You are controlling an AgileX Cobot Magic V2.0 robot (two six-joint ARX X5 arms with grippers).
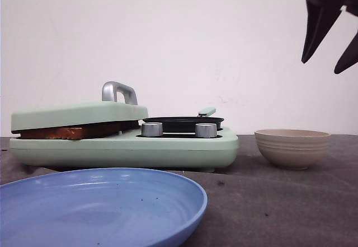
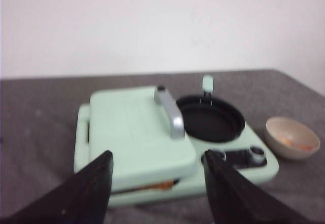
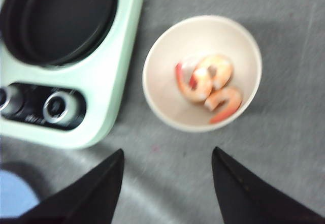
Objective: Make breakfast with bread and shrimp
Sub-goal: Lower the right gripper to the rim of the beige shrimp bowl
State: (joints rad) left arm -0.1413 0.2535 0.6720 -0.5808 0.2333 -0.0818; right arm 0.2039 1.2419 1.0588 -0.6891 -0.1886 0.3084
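The bread [image 1: 72, 131] lies pressed under the shut mint-green lid [image 1: 78, 114] of the breakfast maker [image 1: 168, 149]; only its brown crust edge shows, also as the bread [image 2: 160, 186] in the left wrist view. Orange-pink shrimp [image 3: 208, 84] lie in the beige bowl [image 3: 155, 61], which is the bowl [image 1: 292, 147] to the right of the maker. My right gripper [image 1: 330, 62] hangs open high above that bowl, holding nothing; it is the right gripper [image 3: 167, 155] in its own view. My left gripper [image 2: 157, 158] stands open and empty in front of the maker, clear of the lid.
A black round pan [image 1: 182, 124] with a mint handle sits on the maker's right half, behind two silver knobs [image 1: 151, 129]. A silver handle [image 1: 118, 92] stands on the lid. A blue plate [image 1: 100, 205] lies at the front left on the grey table [image 1: 279, 202].
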